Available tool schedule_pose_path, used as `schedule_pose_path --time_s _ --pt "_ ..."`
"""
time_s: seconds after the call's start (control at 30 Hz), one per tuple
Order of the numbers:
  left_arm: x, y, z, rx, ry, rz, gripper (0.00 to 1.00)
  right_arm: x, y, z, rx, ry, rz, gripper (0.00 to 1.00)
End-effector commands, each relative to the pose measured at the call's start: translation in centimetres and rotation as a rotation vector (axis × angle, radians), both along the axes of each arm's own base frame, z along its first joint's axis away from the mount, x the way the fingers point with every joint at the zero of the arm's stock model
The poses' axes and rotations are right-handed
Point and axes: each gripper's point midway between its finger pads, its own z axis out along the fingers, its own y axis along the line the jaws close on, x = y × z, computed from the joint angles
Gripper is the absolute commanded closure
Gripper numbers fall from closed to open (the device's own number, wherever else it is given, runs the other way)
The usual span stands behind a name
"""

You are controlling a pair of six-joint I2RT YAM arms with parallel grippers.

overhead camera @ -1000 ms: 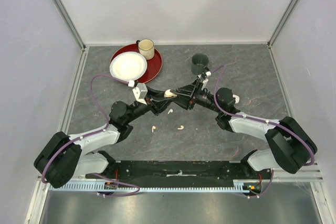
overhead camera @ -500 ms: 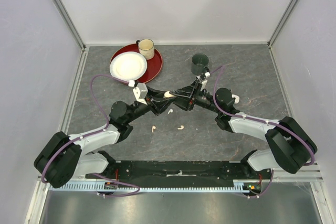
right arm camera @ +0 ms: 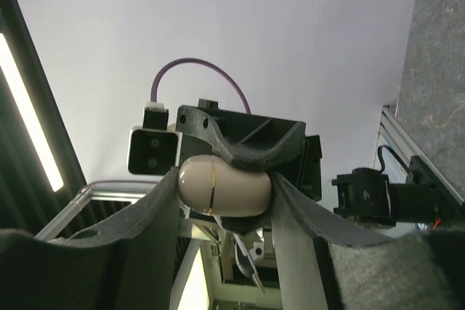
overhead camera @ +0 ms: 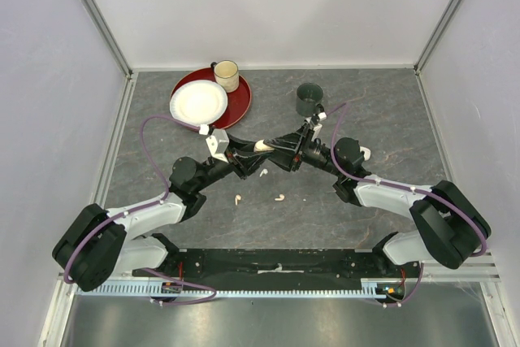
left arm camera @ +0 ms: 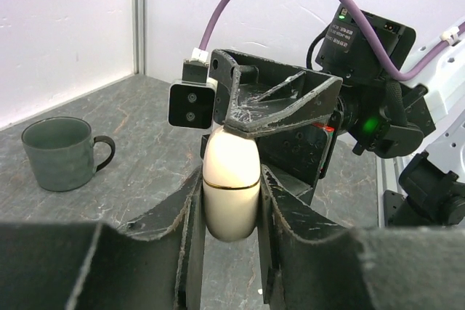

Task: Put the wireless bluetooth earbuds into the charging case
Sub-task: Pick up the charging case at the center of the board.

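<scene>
You've got both pincers on the charging case (left arm camera: 231,172), held off the table (overhead camera: 390,111) mid-workspace between the two arms. The left gripper (left arm camera: 231,208) is clamped on the case's lower half, fingers (left arm camera: 190,215) pressed to both sides. The right gripper (right arm camera: 225,183) is closed on the same case from the opposite side, and its pads (right arm camera: 168,197) touch the shell. The case lid is down; you can see the seam line running unbroken around it. The earbuds (overhead camera: 262,172) you can see are loose on the table, none in the case: one just below the grippers, one earbud (overhead camera: 237,199) nearer the bases on the left, one earbud (overhead camera: 279,197) to its right, all apart from each other. The green mug (overhead camera: 309,100) stands beyond the grippers, not touched
</scene>
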Motion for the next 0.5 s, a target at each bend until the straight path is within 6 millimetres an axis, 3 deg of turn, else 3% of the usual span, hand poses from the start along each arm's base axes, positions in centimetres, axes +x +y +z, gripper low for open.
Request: schedule_pose_path --time_s 0.0,0.13,0.17,0.2,0.3,0.4,0.47 --pt "0.2 0.2 3.1 -0.061 -0.069 0.025 0.68 -0.4 -0.2 1.4 0.05 -0.048 0.001 0.71" --pt "0.2 0.2 3.2 -0.061 -0.073 0.023 0.88 -0.4 -0.3 1.3 0.046 -0.046 -0.002 0.69" --pt "0.1 0.1 3.1 -0.059 -0.072 0.02 0.97 -0.4 -0.2 1.2 0.043 -0.045 -0.001 0.68" --pt "0.0 0.1 3.0 -0.055 -0.072 0.015 0.98 -0.4 -0.3 1.3 0.044 -0.048 -0.003 0.66" --pt "-0.1 0.0 2.8 -0.048 -0.074 0.006 0.98 -0.4 -0.2 1.1 0.029 -0.064 -0.004 0.45" --pt "-0.6 0.5 3.0 -0.068 -0.096 0.01 0.98 -0.2 -0.1 1.5 -0.022 -0.17 -0.014 0.1" --pt "-1.1 0.8 3.1 -0.069 -0.118 0.013 0.98 0.7 -0.4 0.1 -0.169 -0.269 -0.043 0.02"
